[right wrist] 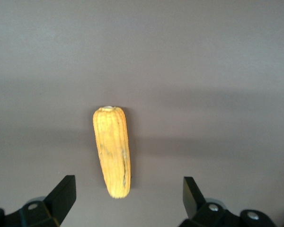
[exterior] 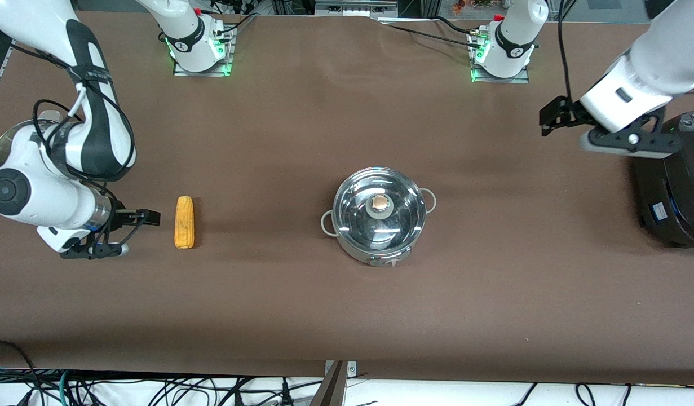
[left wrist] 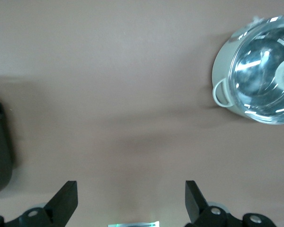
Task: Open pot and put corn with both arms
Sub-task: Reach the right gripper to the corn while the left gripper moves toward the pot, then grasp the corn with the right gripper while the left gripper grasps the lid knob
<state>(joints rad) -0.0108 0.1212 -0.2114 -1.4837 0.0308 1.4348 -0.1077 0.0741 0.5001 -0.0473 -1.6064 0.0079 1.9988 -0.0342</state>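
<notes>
Sitting near the middle of the brown table [exterior: 347, 316], the pot [exterior: 379, 215] is closed, its glass lid [exterior: 403, 225] in place with the tan knob [exterior: 380, 202] at the centre and a grey loop handle showing on each side. The corn [exterior: 184, 222] lies flat on the cloth toward the right arm's end of the table, well apart from the pot, its length running toward and away from the front camera. The right gripper [exterior: 149, 217] is well up in the air, still short of the cob, on the side away from the pot, and is not touching it; in the right wrist view its two black fingers [right wrist: 61, 194] stand wide apart, with the corn on the table past them. The left gripper [exterior: 552, 117] is up in the air over bare cloth toward the left arm's end of the table, beside the large black cooker [exterior: 676, 186]; its fingers [left wrist: 66, 201] are likewise spread wide and hold nothing, and the pot shows at the edge of the left wrist view.
</notes>
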